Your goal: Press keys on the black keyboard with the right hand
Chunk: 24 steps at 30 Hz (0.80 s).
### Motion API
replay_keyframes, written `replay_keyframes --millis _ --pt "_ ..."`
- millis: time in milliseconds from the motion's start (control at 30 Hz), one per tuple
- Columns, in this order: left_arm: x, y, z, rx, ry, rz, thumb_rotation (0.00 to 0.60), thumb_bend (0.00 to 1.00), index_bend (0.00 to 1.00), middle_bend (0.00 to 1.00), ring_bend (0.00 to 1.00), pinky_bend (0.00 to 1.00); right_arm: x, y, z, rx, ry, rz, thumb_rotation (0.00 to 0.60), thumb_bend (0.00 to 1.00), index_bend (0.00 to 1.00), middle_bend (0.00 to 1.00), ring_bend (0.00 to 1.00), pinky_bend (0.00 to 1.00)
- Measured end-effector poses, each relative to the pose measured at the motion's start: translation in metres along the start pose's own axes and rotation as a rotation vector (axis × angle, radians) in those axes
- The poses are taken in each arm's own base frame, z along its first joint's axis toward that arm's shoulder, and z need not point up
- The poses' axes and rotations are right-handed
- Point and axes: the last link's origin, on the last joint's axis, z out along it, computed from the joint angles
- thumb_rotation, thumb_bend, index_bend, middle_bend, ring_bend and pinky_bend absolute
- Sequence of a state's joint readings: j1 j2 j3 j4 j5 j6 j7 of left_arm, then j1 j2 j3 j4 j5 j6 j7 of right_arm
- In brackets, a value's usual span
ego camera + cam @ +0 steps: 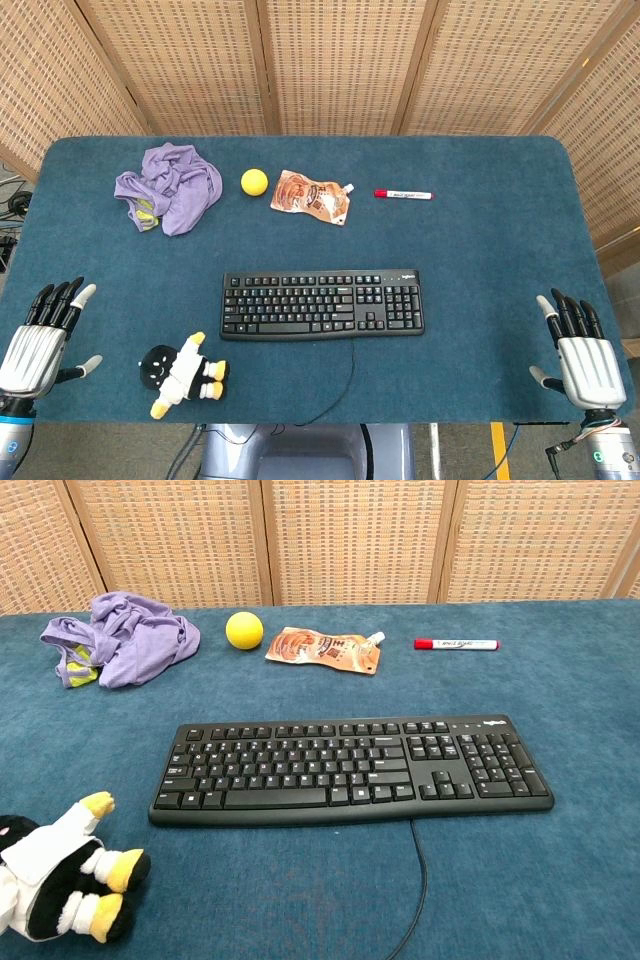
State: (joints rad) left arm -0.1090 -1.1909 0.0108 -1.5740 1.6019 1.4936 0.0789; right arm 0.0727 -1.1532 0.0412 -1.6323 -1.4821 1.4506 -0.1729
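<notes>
The black keyboard [322,304] [350,768] lies flat at the middle of the blue table, its cable trailing off the front edge. My right hand [578,355] hovers over the table's front right corner, fingers apart and holding nothing, well to the right of the keyboard. My left hand [42,338] hovers over the front left corner, also with fingers spread and nothing in it. Neither hand shows in the chest view.
A plush penguin [183,373] [55,880] lies in front of the keyboard's left end. Along the back lie a purple cloth [168,186] [120,638], a yellow ball [254,181] [244,630], an orange pouch [313,196] [324,647] and a red marker [403,194] [456,644].
</notes>
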Motion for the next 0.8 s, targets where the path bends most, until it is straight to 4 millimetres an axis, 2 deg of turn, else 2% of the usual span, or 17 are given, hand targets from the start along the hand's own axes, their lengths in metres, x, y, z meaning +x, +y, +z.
replay_keyframes --millis 800 --pt "0.0012 0.0000 0.0003 -0.001 0.008 -0.005 0.600 0.04 0.00 0.00 0.00 0.00 -0.0003 -0.0008 0.0004 0.002 0.000 0.002 0.600 0.16 0.00 0.00 0.00 0.00"
